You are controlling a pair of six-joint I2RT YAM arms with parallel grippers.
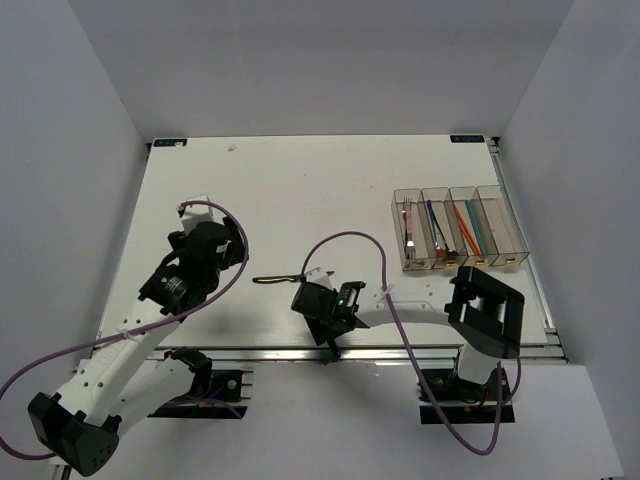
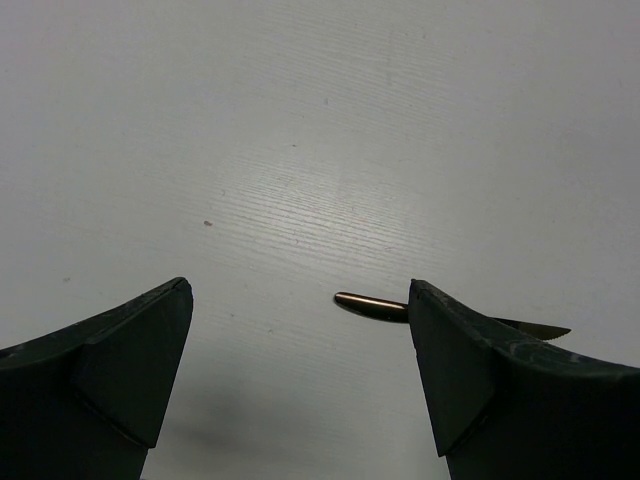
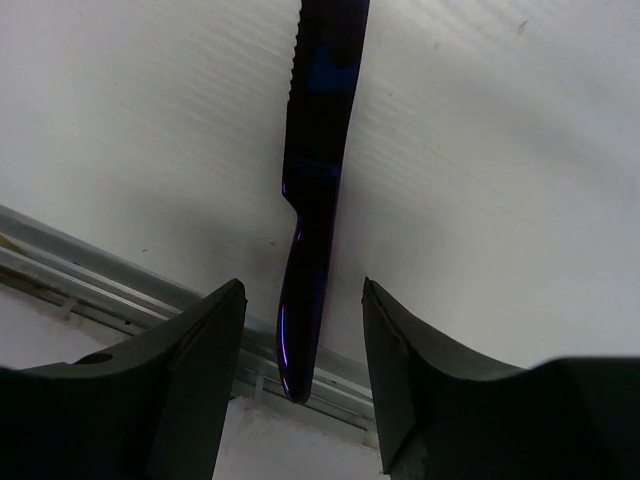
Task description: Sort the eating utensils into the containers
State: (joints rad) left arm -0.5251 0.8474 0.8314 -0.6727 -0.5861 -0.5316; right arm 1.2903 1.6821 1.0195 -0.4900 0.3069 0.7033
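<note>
Top view: the containers (image 1: 448, 190) sit far right on the counter (image 1: 300, 190) with some utensils inside. The yellow-handled knife (image 1: 278, 279) lies loose mid-counter.

Left wrist: my left claw (image 2: 300, 290) is spread wide, gripping nothing, and that knife pokes out past one finger.

Right wrist: my right claw (image 3: 303, 290) straddles the blue knife (image 3: 320, 150) but isn't touching it. The handle overhangs the edge rail (image 3: 90, 255).

A white table (image 1: 300, 190) with a faint, fine grain stands inside an enclosure of plain pale grey walls (image 1: 60, 150) that rise on its left, far and right sides. A small dark label (image 1: 170, 142) sits at the far left corner, with another at the far right. A silver metal rail (image 1: 290, 352) runs along the near edge.
</note>
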